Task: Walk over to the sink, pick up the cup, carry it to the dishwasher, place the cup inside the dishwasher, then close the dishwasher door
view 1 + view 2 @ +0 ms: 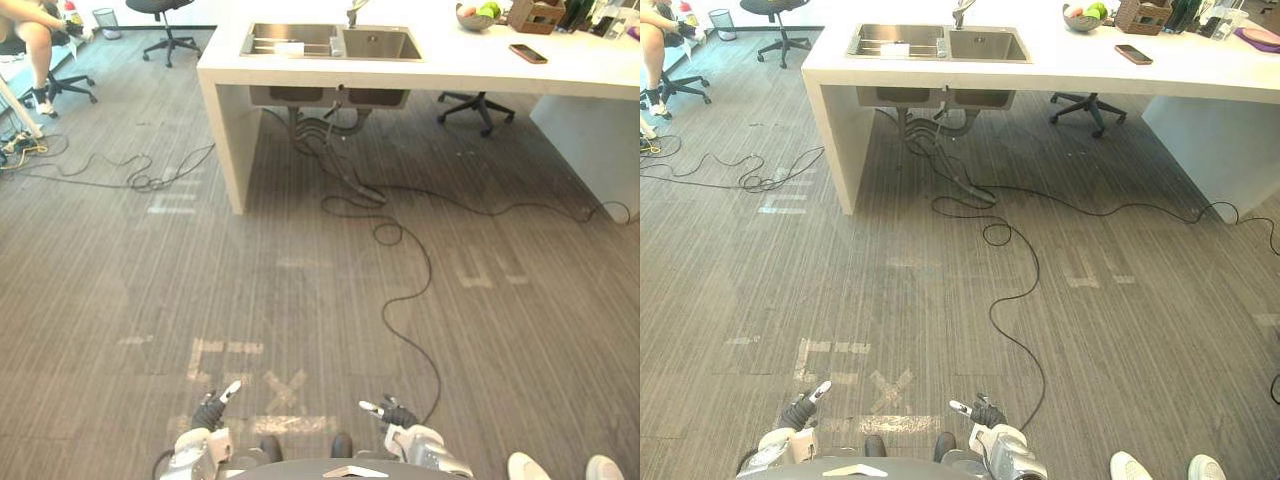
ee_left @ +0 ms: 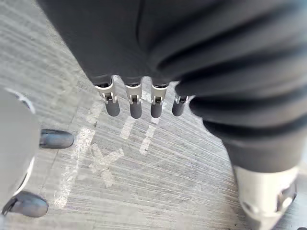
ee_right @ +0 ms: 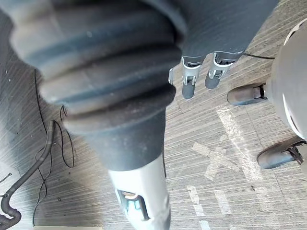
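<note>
Steel double-basin sink (image 1: 385,43) at 12 o'clock, sunk in white counter (image 1: 450,72), small white item (image 1: 289,47) in left basin, too small to identify

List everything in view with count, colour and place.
counter: one, white, ahead
sink: one, steel, counter's left end
phone: one, dark, on counter
bowl: one, grey, on counter
basket: one, brown, beside bowl
chairs: three, black, background
bin: one, pale, far left
cables: several, black, on carpet
tape marks: several, white, near floor
person: one, seated far left
shoes: two, white, lower right
left hand: one, silver, low left
right hand: one, silver, low right
</note>
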